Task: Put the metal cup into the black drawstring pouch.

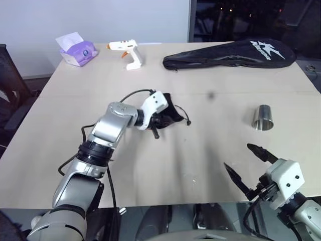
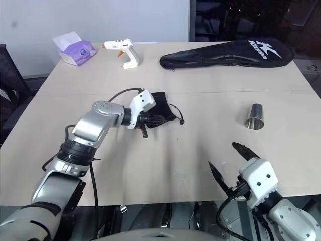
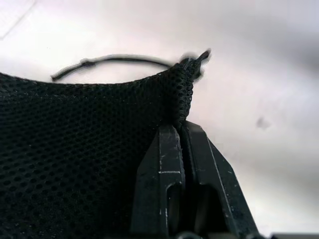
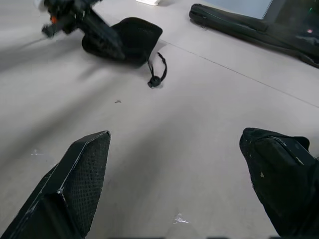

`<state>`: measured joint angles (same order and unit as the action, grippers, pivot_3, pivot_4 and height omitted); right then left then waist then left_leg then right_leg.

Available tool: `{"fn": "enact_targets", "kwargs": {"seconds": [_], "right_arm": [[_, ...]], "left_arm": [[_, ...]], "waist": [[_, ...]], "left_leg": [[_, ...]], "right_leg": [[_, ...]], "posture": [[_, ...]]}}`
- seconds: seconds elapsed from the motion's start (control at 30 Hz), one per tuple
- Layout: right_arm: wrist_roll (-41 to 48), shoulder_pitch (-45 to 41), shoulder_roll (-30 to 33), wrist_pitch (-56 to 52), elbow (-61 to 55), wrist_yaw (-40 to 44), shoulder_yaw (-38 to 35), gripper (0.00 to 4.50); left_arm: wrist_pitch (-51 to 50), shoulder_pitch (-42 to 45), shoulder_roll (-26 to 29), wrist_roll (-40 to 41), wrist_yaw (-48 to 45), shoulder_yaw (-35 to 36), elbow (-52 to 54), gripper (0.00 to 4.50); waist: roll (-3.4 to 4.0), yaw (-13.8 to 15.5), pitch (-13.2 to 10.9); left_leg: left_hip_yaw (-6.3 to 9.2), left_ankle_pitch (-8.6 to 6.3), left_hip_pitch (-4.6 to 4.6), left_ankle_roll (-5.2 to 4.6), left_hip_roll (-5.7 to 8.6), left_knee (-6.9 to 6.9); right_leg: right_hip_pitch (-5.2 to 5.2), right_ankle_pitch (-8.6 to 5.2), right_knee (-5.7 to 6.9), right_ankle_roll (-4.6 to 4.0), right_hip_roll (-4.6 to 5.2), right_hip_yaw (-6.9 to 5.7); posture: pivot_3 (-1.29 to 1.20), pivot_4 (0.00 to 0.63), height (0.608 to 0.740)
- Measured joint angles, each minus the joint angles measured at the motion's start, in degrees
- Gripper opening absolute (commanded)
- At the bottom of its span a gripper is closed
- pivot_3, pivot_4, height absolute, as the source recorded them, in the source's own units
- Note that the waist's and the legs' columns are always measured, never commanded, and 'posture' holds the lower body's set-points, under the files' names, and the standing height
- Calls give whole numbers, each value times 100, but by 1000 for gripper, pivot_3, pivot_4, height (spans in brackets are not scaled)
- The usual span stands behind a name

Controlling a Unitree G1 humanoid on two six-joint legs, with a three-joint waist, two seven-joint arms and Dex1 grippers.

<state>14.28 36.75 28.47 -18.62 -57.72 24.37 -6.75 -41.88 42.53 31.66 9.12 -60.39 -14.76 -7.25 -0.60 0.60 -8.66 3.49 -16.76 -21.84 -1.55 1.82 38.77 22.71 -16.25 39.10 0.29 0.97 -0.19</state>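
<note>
Mesh fabric of the black drawstring pouch (image 3: 84,149) is pinched between the jaws of the left gripper (image 1: 159,122), which are clenched on the pouch's edge near the middle of the worktop (image 1: 165,165). The pouch's cord and toggle (image 4: 155,79) trail off its side onto the bare surface. The left arm reaches forward across the worktop from its near left corner, bent at the elbow, the wrist angled down toward the pouch. The metal cup (image 1: 262,118) lies on its side toward the right edge of the worktop, well apart from the pouch and from both grippers. The right gripper (image 1: 247,166) hovers by the near right corner, its jaws spread wide and empty, pointing forward toward the middle.
</note>
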Motion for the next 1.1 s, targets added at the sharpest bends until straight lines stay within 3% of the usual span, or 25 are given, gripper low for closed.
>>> {"fn": "enact_targets", "kwargs": {"seconds": [0.2, 0.3, 0.37, 0.93, 1.1], "right_arm": [[-95, -104, -16, -8, 1, -4, 135, 4500], [-164, -113, -18, -17, 1, -16, 178, 4500], [-232, -123, -26, -54, 1, -29, 247, 4500], [-282, -51, -73, -99, 1, -118, 344, 4500], [-299, -1, -73, -87, 1, -124, 347, 4500]], "left_arm": [[-96, 19, 85, 60, -197, -29, -12, 50], [-58, 19, 92, 54, -241, -97, -41, 676], [239, 18, 101, -85, -198, -179, -103, 1516], [2110, -136, 157, -1006, -80, -615, -421, 1516], [1758, -147, 64, -836, -208, -540, -392, 1516]], "waist": [[0, 5, 0], [0, 9, 0], [0, 10, 0], [0, 5, 0], [-1, 11, 0]], "left_leg": [[1, 1, 1, 1, 0, 1], [1, 1, 0, 1, 0, 2], [1, 1, 0, 1, 0, 3], [1, 0, 0, 1, 0, 7], [1, 0, -2, 0, 1, 18]], "right_leg": [[0, 0, 1, 0, 0, 1], [0, 0, 1, 0, 0, 1], [0, 0, 1, 0, 1, 1], [0, 0, 5, -1, 1, 2], [0, 0, 13, 0, 1, 1]], "posture": [[0, 150, 740], [0, 150, 740], [0, 150, 740], [0, 150, 740], [0, 150, 740]]}}
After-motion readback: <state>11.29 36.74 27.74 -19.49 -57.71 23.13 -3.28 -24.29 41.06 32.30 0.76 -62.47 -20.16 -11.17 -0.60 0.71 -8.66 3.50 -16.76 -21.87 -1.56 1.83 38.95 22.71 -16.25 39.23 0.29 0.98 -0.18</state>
